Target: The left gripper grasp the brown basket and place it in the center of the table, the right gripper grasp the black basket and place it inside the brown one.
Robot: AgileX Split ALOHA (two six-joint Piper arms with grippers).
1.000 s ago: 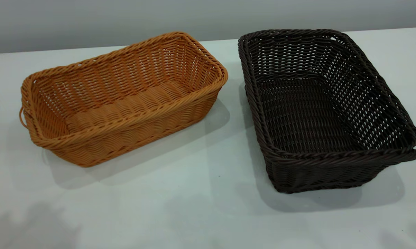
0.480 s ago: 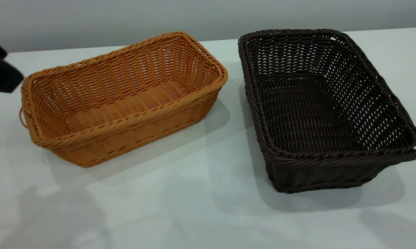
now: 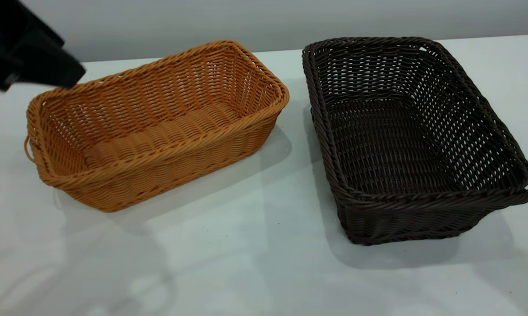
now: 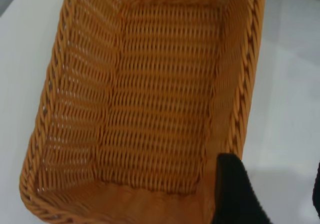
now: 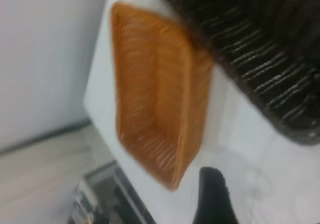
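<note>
The brown basket [image 3: 158, 127] stands on the left of the white table [image 3: 255, 263], its long side slanted. The black basket [image 3: 413, 140] stands to its right, a small gap between them. My left gripper [image 3: 68, 74] hovers over the brown basket's far left corner. The left wrist view looks down into the brown basket [image 4: 155, 103]; the left gripper [image 4: 277, 194] is open and holds nothing, with one finger [image 4: 235, 194] over the rim. The exterior view does not show my right gripper. In its wrist view the right gripper [image 5: 265, 196] is open above bare table, near the black basket [image 5: 260, 48].
A grey wall runs behind the table's far edge [image 3: 272, 52]. Bare tabletop spreads in front of both baskets. The right wrist view shows the table's end [image 5: 97, 108], with floor and a dark frame [image 5: 100, 194] below it.
The left arm has come in from the left edge and moved right, over the brown basket's far left corner. Neither basket has moved.
</note>
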